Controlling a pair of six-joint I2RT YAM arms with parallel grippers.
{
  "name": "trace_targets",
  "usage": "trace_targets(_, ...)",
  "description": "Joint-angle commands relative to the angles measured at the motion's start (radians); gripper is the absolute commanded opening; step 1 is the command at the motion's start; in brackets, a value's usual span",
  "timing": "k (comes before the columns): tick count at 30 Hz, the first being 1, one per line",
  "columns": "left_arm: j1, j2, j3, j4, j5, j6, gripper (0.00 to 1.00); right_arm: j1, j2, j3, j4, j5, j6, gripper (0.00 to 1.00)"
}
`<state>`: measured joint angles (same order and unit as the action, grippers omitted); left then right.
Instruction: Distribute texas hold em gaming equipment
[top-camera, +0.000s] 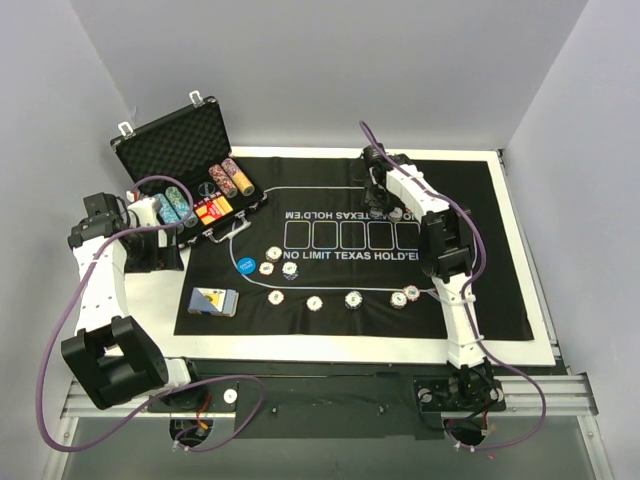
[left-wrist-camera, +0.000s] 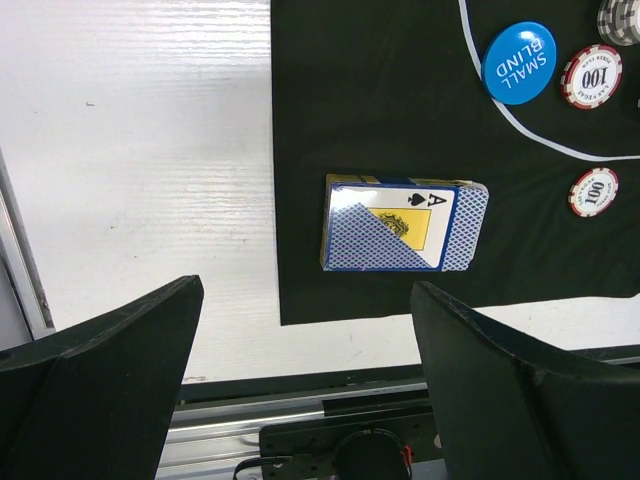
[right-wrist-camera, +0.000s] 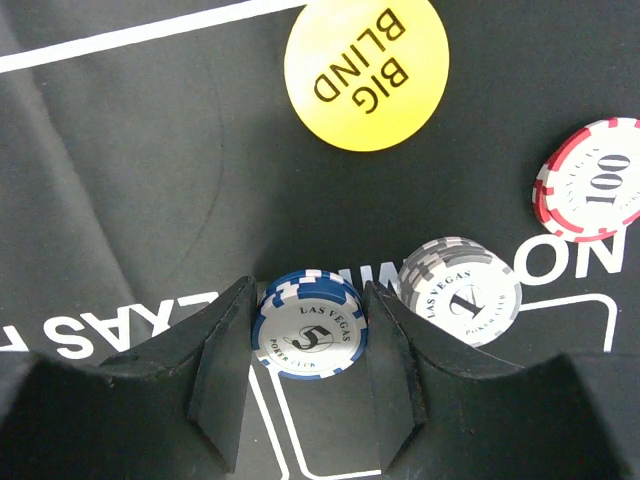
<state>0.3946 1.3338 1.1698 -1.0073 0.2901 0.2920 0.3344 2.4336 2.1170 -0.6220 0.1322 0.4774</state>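
Two arms work over the black mat. The right pincer is clenched on a blue chip stack marked 5: one black finger presses each side of the stack, which sits on the mat's white printed lettering. Just to its right stands a grey chip stack marked 1, apart from the fingers. Farther off lie a red chip marked 100 and the yellow button reading BIG BLIND, flat on the felt.

The left pincer is released, its jaws spread wide and grasping nothing, hanging above the near edge of the mat where it meets the white counter. Below it a deck of cards, blue-backed with an ace of spades showing, lies flat at the mat's corner. The blue button reading SMALL BLIND rests beyond it, on the white oval line. The case stands open at the mat's far left corner, with rows of chips inside.
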Motion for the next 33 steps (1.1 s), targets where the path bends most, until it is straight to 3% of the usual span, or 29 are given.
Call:
trace_targets(1, 0.009, -0.031, -0.002, -0.004, 0.015, 0.019, 0.97, -0.011, 0.004, 0.035, -0.038, 0.041, 0.003, 0.35)
trace_targets(10, 0.009, -0.041, 0.008, -0.016, 0.024, 0.024, 0.97, -0.024, -0.010, 0.038, -0.035, 0.024, 0.004, 0.63)
trace_targets(19, 0.007, -0.045, 0.007, -0.014, 0.035, 0.018, 0.97, 0.044, -0.241, -0.123, 0.013, 0.049, -0.026, 0.64)
trace_targets(25, 0.007, -0.047, 0.004, -0.007, 0.050, 0.009, 0.97, 0.190, -0.476, -0.394, 0.076, 0.066, -0.036, 0.67)
trace_targets(33, 0.009, -0.062, -0.013, -0.005, 0.053, 0.012, 0.97, 0.448, -0.702, -0.891, 0.182, 0.104, 0.066, 0.68)
